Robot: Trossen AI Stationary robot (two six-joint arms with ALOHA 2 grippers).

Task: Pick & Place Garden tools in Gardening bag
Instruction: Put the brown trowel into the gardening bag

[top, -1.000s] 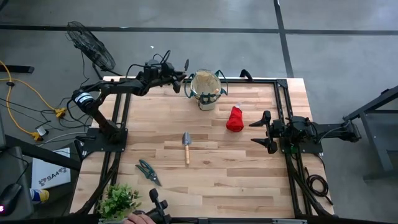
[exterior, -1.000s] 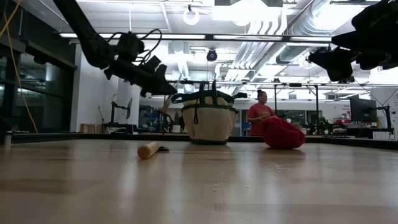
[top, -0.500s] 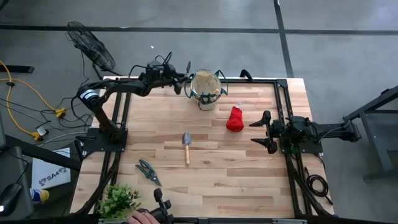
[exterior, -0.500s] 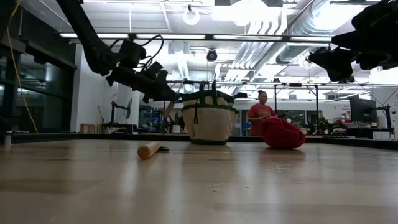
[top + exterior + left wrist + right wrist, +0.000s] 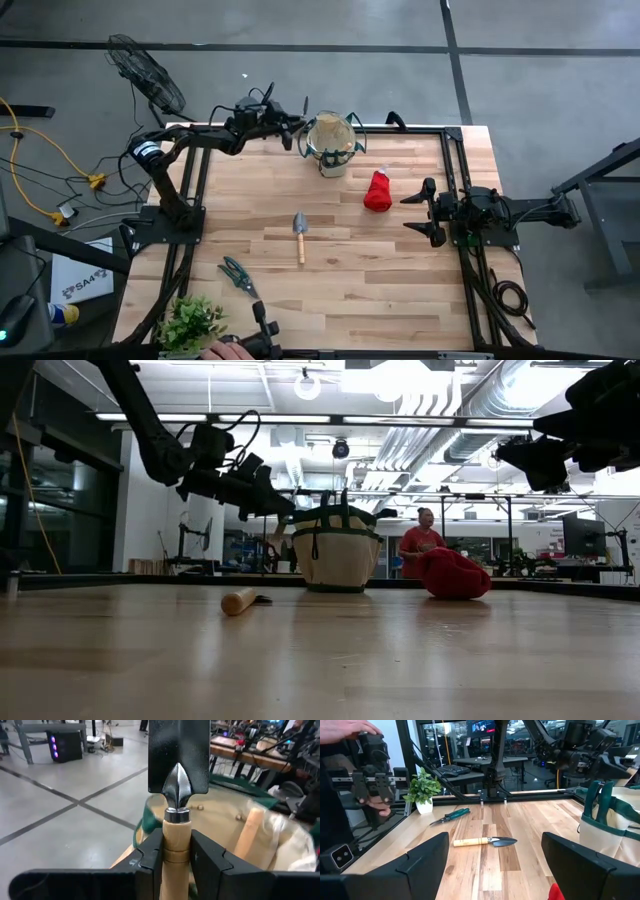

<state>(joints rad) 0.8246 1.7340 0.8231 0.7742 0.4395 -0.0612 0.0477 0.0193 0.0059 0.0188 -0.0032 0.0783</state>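
My left gripper (image 5: 293, 127) is shut on a wooden-handled tool with a flat black blade (image 5: 178, 755), in the air just left of the gardening bag (image 5: 332, 144). The beige bag with green trim stands at the table's far middle, and another wooden handle (image 5: 248, 832) sticks up inside it. A red bundle (image 5: 378, 190) lies right of the bag. A trowel (image 5: 299, 236) and green-handled shears (image 5: 238, 275) lie flat on the table. My right gripper (image 5: 407, 212) is open and empty at the right side. My left gripper pinches the tool's wooden handle (image 5: 177, 831) between its two fingers (image 5: 150, 852), just behind the metal collar. The fingers come roughly level from the table's left. The blade stands out past the fingertips, and the tool is lifted clear of the table, beside the bag's rim.
A leafy potted plant (image 5: 190, 320) stands at the near left corner. A person's hand holding a black device (image 5: 372, 775) is at the near edge beside it. A fan (image 5: 145, 75) stands off the table's far left.
My left gripper has moved a little toward the bag with the tool still held, and its wrist has levelled out somewhat. The person's device at the near edge has shifted slightly toward the right.
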